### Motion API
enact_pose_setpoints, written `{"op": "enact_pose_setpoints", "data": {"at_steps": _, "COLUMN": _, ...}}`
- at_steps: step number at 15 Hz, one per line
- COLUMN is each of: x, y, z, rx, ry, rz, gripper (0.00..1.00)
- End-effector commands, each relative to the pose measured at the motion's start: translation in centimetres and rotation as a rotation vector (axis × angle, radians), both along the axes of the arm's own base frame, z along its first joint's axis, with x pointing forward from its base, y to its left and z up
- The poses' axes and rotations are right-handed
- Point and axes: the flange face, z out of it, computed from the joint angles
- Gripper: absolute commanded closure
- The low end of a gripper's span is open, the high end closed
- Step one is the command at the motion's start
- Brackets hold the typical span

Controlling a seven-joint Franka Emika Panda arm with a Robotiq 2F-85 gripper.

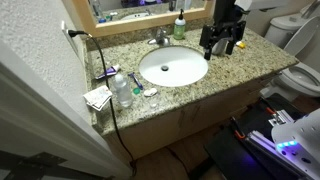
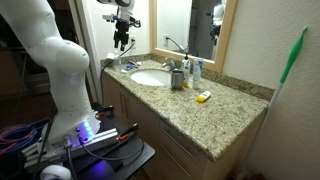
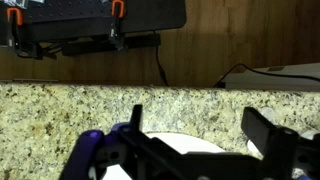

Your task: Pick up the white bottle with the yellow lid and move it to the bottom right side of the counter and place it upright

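The white bottle [image 2: 203,96] with its yellow lid [image 2: 208,95] lies on its side on the granite counter [image 2: 225,118], on the side of the white sink [image 2: 150,77] nearer the camera. In an exterior view [image 1: 222,40] my gripper hangs in front of that part of the counter [image 1: 255,62] but I can make out the bottle. My gripper [image 2: 122,40] is high above the counter, open and empty. In the wrist view the open fingers [image 3: 200,125] frame the counter [image 3: 80,110] and the sink rim [image 3: 175,145].
A green pump soap bottle [image 1: 180,25] and the faucet [image 1: 160,38] stand behind the sink [image 1: 172,68]. A clear water bottle [image 1: 122,92], toothbrushes and small clutter crowd one end. A metal cup [image 2: 177,80] stands by the faucet. A toilet [image 1: 302,76] stands beside the counter.
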Motion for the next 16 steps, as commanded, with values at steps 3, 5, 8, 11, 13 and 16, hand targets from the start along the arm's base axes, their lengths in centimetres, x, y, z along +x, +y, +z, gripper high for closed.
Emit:
{"op": "enact_pose_setpoints", "data": {"at_steps": 3, "x": -0.2, "y": -2.7, "z": 0.3, "rx": 0.002, "ry": -0.030, "rz": -0.109, "gripper": 0.00}}
{"op": "enact_pose_setpoints", "data": {"at_steps": 5, "x": -2.3, "y": -6.9, "z": 0.8, "rx": -0.014, "ry": -0.053, "rz": -0.232, "gripper": 0.00}}
{"op": "enact_pose_setpoints", "data": {"at_steps": 8, "x": -5.5, "y": -12.1, "z": 1.2, "rx": -0.014, "ry": -0.040, "rz": -0.404, "gripper": 0.00}}
{"op": "enact_pose_setpoints", "data": {"at_steps": 11, "x": -9.5, "y": -16.3, "z": 2.3, "rx": 0.026, "ry": -0.035, "rz": -0.567, "gripper": 0.00}}
{"op": "enact_pose_setpoints", "data": {"at_steps": 13, "x": -7.3, "y": -15.6, "z": 2.6, "rx": 0.004, "ry": -0.027, "rz": -0.515, "gripper": 0.00}}
{"op": "enact_pose_setpoints", "data": {"at_steps": 16, "x": -8.4, "y": -17.3, "z": 3.2, "rx": 0.011, "ry": -0.040, "rz": -0.593, "gripper": 0.00}}
